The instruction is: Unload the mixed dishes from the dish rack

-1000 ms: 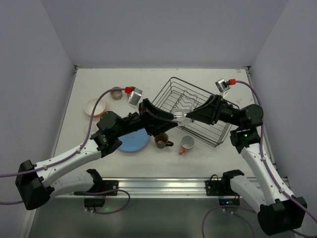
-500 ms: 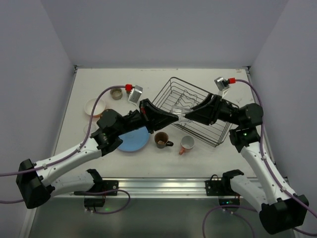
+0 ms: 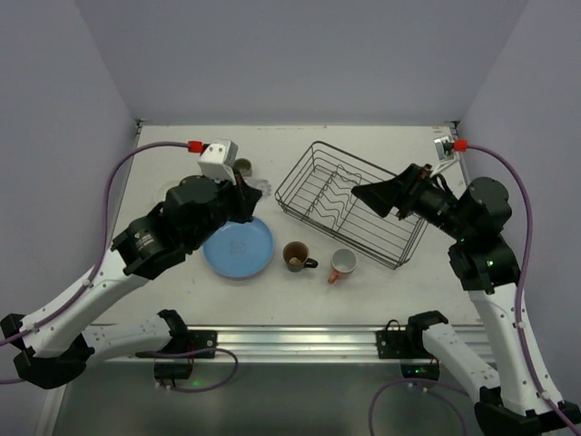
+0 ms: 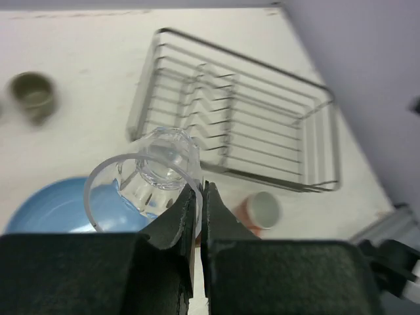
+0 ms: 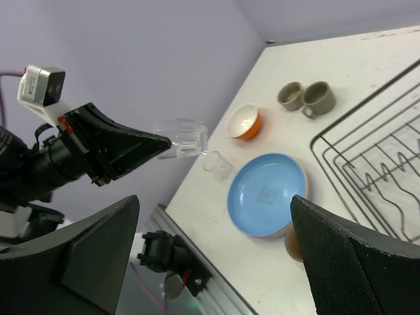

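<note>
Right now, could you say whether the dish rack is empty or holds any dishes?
Empty. Top and left wrist views show only bare wire inside the dish rack; the left jaws hold the glass.

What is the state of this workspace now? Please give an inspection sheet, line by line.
Surface: white table, bare parts look clean.
Job's things: dish rack empty; clear glass held aloft; second clear glass, blue plate, orange bowl, olive cups, brown mug and pink mug on the table.
Clutter: nothing seen.
Grippers: left claw shut on the clear glass's rim; right claw open, empty, near the rack.
Cables: purple cables arch off the dishes.
Surroundings: plain pale walls; metal rail at the near edge.
</note>
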